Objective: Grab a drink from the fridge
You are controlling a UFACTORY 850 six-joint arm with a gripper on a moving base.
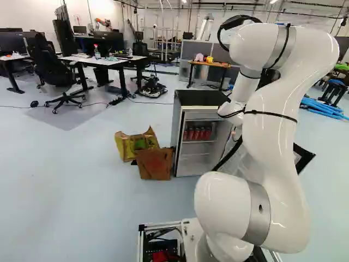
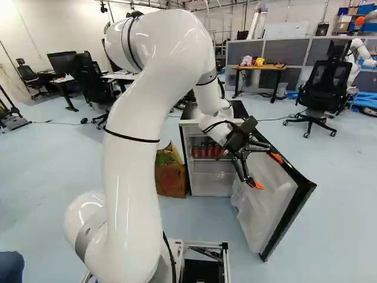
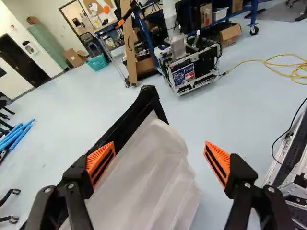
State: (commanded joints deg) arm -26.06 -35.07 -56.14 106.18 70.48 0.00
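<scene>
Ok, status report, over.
Tool open. Red cans inside fridge, not yet gripped. Open door right at tool, likely in the way.

Fridge [image 1: 200, 97] with red cans [image 1: 197, 134]
Yellow bag [image 1: 126, 146] and brown bag [image 1: 155, 164] beside it, white arm [image 1: 272, 131] at the right.

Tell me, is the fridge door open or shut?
Open: the door stands swung out from the fridge, and red cans show inside.
</scene>
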